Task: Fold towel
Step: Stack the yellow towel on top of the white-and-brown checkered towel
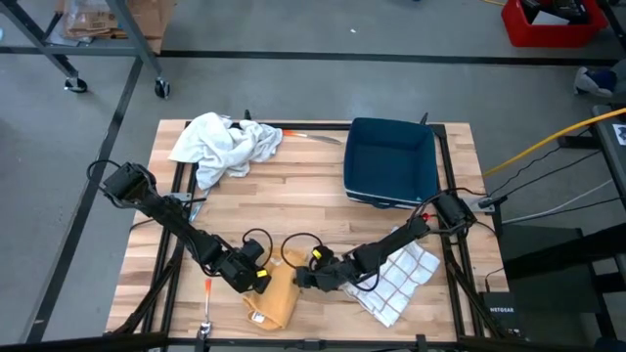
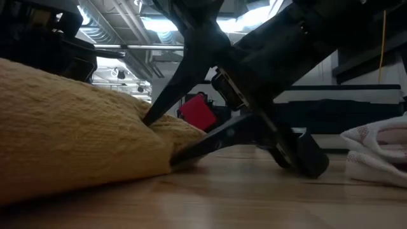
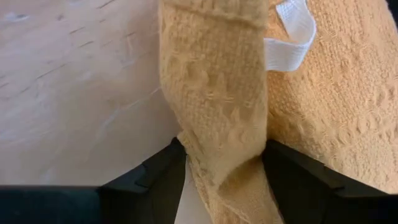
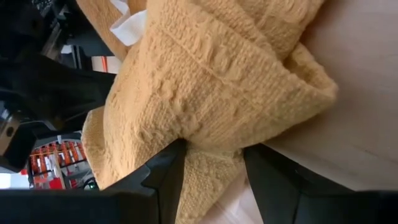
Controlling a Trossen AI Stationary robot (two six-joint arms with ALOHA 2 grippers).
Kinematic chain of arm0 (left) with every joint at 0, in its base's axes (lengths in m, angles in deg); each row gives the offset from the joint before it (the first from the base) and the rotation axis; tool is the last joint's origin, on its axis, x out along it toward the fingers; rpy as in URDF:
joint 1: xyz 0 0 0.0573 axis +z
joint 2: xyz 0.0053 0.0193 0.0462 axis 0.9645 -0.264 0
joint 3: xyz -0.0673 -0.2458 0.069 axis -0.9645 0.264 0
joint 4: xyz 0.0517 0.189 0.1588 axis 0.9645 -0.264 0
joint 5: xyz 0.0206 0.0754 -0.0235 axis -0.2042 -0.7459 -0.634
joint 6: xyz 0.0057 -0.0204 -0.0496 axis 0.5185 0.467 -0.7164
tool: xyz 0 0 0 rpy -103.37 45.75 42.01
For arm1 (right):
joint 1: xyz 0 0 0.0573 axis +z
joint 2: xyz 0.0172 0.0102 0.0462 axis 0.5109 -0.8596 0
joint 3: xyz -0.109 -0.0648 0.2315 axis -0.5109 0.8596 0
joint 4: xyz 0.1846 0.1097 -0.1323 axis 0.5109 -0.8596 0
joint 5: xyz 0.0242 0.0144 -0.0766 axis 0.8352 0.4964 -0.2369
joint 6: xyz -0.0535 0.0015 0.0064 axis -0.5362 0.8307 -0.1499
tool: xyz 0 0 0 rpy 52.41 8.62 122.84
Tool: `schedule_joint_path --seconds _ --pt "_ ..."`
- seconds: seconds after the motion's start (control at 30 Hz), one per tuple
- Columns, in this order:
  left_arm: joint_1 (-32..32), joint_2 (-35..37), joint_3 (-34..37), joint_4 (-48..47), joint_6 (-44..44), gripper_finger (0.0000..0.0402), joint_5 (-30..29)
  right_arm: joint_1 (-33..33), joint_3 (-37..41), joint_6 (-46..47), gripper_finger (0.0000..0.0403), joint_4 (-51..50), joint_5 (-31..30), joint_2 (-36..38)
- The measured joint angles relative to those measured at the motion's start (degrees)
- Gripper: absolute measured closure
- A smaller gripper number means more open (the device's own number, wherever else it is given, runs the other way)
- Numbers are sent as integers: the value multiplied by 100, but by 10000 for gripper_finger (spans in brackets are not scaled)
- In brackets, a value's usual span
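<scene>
The yellow towel (image 1: 274,298) lies bunched at the surface's (image 1: 293,200) near edge. Left tool (image 1: 258,279) is part open around a fold, right tool (image 1: 303,280) likewise. I'd regrip evenly and pull both corners taut first.

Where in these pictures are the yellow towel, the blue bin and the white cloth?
yellow towel (image 1: 277,299): high view, middle of its folded body.
blue bin (image 1: 392,156): high view, its floor.
white cloth (image 1: 224,145): high view, centre of the crumpled heap.

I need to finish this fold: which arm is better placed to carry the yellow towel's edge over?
Neither clearly: both grippers stand part open, each with a fold of the yellow towel between its fingers.
</scene>
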Motion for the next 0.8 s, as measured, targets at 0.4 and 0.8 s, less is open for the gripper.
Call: schedule_joint_path --seconds 0.4,0.8 --pt "6 -18 13 212 789 275 8 -33 15 -907 369 183 -25 -22" --pt "8 -32 13 1391 2119 383 -201 -26 -119 -1471 393 546 -197 32"
